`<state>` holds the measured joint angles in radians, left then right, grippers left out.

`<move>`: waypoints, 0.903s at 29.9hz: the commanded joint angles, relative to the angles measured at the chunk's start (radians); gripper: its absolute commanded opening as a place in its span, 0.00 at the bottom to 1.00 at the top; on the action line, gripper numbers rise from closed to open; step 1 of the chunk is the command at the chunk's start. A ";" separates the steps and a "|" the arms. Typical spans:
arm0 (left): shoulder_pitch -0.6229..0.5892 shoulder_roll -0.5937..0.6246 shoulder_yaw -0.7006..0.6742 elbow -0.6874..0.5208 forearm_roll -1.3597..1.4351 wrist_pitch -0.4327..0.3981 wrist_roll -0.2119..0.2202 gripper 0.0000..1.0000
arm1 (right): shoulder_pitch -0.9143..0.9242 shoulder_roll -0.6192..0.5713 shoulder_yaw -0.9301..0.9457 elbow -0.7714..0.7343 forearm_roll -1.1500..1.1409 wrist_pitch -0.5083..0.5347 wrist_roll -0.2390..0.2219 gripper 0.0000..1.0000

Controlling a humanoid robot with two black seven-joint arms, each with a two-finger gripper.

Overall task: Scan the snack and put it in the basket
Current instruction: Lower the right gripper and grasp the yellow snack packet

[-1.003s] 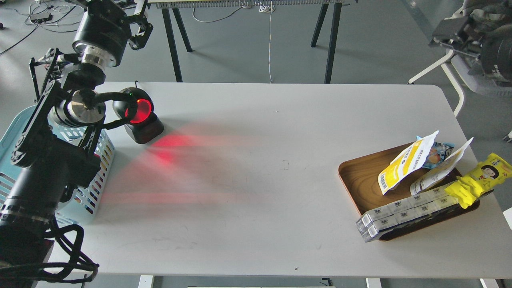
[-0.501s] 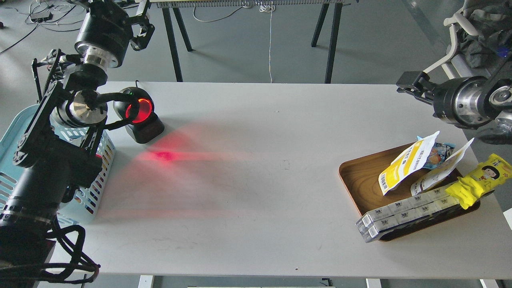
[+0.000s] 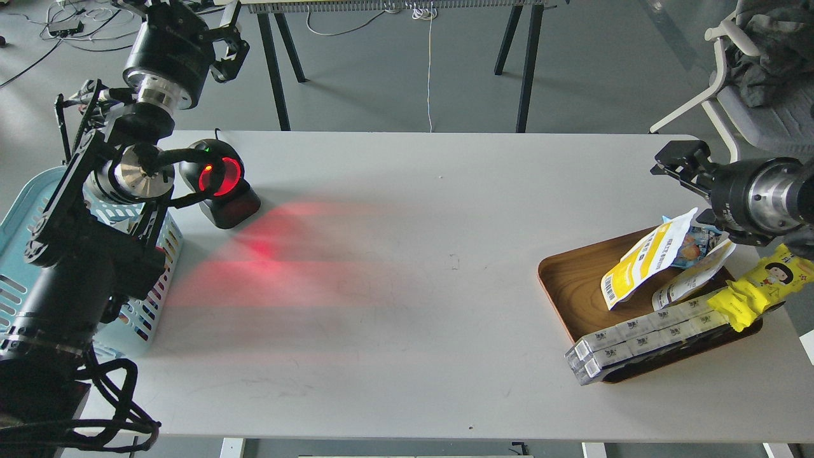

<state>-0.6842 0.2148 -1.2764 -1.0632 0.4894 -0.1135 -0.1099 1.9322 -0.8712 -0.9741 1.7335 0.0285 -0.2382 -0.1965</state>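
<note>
The snack (image 3: 643, 262), a yellow-and-white pouch with its barcode side up, leans tilted in the brown wooden tray (image 3: 572, 286) at the table's right. My right gripper (image 3: 675, 161) hovers above the table's right edge, just up and right of the pouch and apart from it; it looks open and empty. The light blue basket (image 3: 25, 203) stands at the table's left edge, mostly hidden behind my left arm. My left gripper (image 3: 230, 44) is raised high beyond the table's far left corner and looks open and empty.
A black scanner (image 3: 219, 183) with a glowing red window stands beside the basket and throws red light on the table. The tray also holds a second white pouch (image 3: 693, 275), a small blue bag (image 3: 698, 243), a long yellow wrapper (image 3: 763, 283) and a long silver pack (image 3: 642, 337).
My right arm has moved down and left, so its gripper now hangs close above the tray's far corner. The left arm has barely moved.
</note>
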 commanded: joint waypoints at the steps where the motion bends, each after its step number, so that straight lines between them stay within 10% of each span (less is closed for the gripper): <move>1: 0.000 0.003 0.000 0.000 0.000 0.000 0.001 1.00 | -0.047 0.001 0.034 0.000 -0.009 -0.007 0.000 0.98; 27: 0.002 0.003 0.002 0.000 0.000 0.001 0.001 1.00 | -0.042 -0.071 0.101 0.001 -0.030 0.016 0.002 0.94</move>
<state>-0.6826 0.2176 -1.2747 -1.0631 0.4894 -0.1119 -0.1089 1.8827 -0.9295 -0.8730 1.7334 -0.0004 -0.2337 -0.1949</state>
